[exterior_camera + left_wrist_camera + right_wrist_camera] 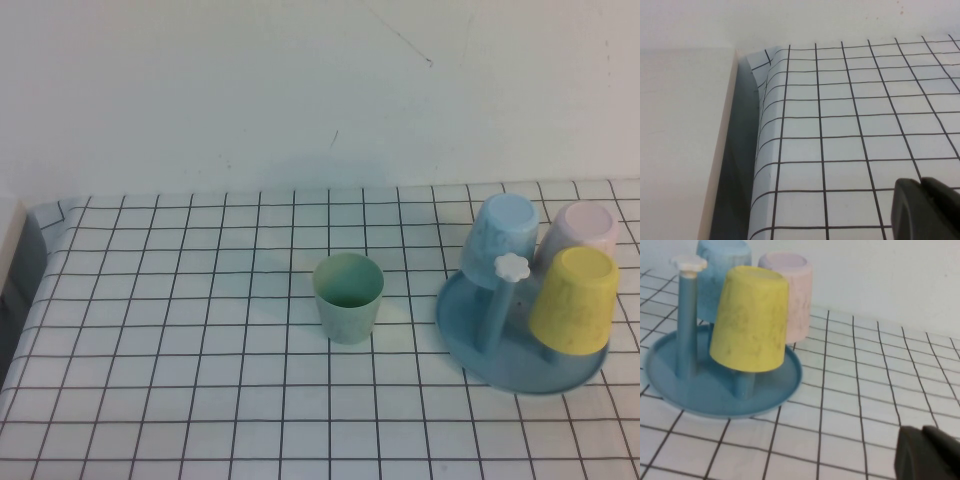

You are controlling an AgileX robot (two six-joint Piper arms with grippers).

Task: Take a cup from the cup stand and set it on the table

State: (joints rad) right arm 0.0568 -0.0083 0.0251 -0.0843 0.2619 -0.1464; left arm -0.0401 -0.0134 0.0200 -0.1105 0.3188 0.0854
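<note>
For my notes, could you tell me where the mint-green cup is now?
In the high view the cup stands upright mid-table, left of the cup stand.

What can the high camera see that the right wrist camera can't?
Only the high view shows the small mint-green plastic cup, standing upright on the table apart from the stand.

Only the right wrist view shows the right gripper, a dark tip low over the cloth beside the stand. The left gripper appears only in the left wrist view, near the table's edge.

Both show the round blue plastic cup stand, its white flower knob, the upside-down yellow cup, light blue cup, pale pink cup and the grid-cloth table.
</note>
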